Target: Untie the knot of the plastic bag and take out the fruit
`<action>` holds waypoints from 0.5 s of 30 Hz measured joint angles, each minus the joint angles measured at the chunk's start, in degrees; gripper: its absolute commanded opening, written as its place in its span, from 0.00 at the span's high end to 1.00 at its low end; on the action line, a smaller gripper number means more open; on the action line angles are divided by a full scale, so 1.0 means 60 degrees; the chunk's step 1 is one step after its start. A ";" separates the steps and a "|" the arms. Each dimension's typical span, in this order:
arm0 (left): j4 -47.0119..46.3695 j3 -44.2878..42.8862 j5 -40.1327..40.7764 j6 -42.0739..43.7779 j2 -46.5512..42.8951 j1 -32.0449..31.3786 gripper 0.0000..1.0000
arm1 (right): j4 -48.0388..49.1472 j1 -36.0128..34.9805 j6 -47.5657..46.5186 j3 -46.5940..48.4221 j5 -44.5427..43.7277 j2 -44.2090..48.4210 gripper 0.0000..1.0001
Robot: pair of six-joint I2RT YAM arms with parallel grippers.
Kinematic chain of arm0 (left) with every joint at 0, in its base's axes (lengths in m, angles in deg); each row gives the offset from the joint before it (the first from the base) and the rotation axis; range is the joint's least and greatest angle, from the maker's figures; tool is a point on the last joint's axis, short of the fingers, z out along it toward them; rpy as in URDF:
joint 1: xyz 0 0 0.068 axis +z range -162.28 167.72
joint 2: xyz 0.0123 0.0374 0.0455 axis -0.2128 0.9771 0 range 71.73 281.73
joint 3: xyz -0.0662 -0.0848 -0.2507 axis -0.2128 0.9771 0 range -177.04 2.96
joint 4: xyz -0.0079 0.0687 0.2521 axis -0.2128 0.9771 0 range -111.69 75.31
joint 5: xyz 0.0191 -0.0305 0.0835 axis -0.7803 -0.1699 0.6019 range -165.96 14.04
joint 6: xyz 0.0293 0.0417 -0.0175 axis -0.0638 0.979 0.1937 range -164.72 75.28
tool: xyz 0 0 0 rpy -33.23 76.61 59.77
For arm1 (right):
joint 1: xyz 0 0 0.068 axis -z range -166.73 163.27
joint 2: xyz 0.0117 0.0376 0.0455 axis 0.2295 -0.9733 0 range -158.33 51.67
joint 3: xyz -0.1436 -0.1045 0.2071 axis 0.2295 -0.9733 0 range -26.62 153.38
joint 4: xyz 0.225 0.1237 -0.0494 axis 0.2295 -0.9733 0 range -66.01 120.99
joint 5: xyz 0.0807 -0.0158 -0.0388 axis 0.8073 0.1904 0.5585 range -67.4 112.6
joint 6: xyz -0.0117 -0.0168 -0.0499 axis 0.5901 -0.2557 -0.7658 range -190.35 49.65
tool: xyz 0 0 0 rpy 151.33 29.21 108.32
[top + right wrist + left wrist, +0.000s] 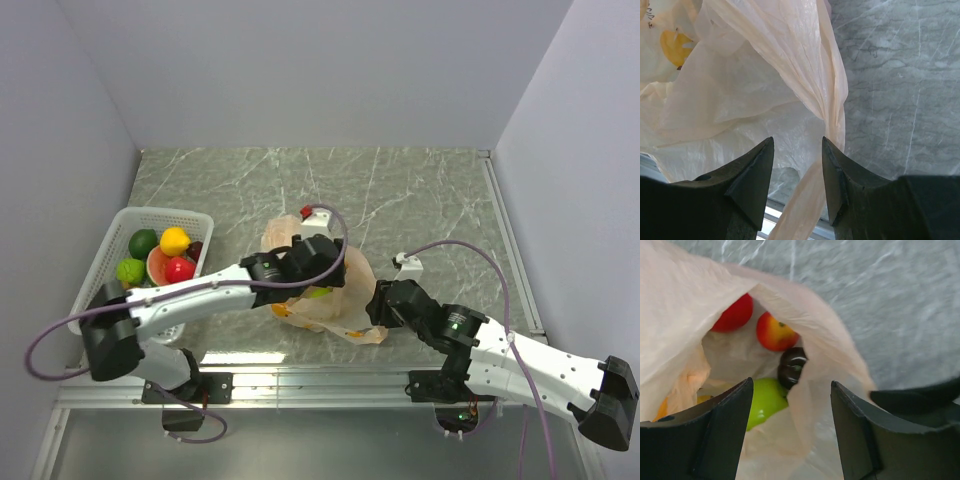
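Observation:
The pale-peach plastic bag [340, 312] lies near the table's front edge with its mouth standing open; no knot shows in any view. My left gripper [791, 381] hangs open at the mouth, some of the fruit inside in view between its fingers. Inside lie a red apple [735, 314], a red-yellow fruit [775, 332], a dark purple one [791, 366] and a green apple [767, 399]. From above, the left gripper [322, 275] covers the bag's top. My right gripper [797, 138] is open at the bag's right side [380, 300], a twisted handle strip [807, 200] running loosely between its fingers.
At the left stands a white lattice basket [118, 225] holding a lemon [175, 240], green fruits [143, 242], a red apple [181, 268] and a watermelon slice [158, 265]. A small red object [305, 211] shows at the left gripper's camera mount. The table's front edge [785, 212] is right under the right gripper.

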 measured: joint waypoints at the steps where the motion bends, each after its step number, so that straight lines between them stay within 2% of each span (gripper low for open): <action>1: 0.0036 -0.0044 0.0055 -0.0022 0.0313 0.0022 0.31 | -0.0007 0.0000 0.0000 0.0000 0.0000 0.0000 0.50; 10: -0.0543 -0.0084 0.0408 0.0124 0.2131 0.1169 0.27 | -0.0229 0.0000 0.0040 0.0000 -0.0007 0.0404 0.50; 13: -0.0743 -0.0168 0.0590 0.0335 0.2725 0.1614 0.22 | -0.0244 0.0000 0.0051 0.0000 -0.0004 0.0430 0.50; 15: -0.0816 -0.0324 0.0634 0.0495 0.3067 0.1854 0.15 | -0.0251 0.0000 0.0055 0.0000 -0.0004 0.0430 0.50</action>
